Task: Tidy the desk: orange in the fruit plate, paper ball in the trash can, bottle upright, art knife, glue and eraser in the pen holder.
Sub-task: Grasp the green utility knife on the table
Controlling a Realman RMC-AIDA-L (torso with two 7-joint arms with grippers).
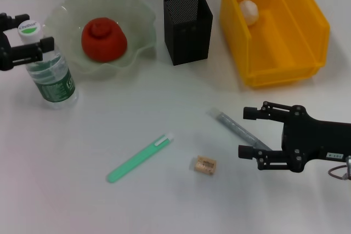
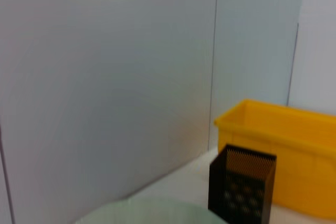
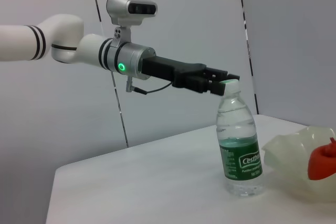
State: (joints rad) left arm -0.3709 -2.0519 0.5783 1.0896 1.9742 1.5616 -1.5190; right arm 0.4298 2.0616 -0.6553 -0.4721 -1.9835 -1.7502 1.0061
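- Trash can (image 1: 285,53), yellow, right of the pen holder (image 1: 187,27) at the back of the desk (image 1: 82,201); paper ball (image 1: 248,11) inside, against its left wall.
- Fruit plate (image 1: 66,15), left of the pen holder, with the orange (image 1: 104,39) in its middle.
- Right gripper (image 1: 245,132), front-right of the pen holder and low over the desk, jaws apart and empty, tips either side of the glue stick's near end.
- Left gripper (image 1: 22,39), far left of the pen holder, jaws either side of the bottle's cap; firm clamp or not, cannot tell.
- Bottle (image 1: 48,69), upright, left of the pen holder beside the plate's rim.
- Art knife (image 1: 140,157), green, flat, in front of the pen holder.
- Glue stick (image 1: 236,129), clear, flat, front-right of the pen holder.
- Eraser (image 1: 204,165), in front of the pen holder, between knife and right gripper.
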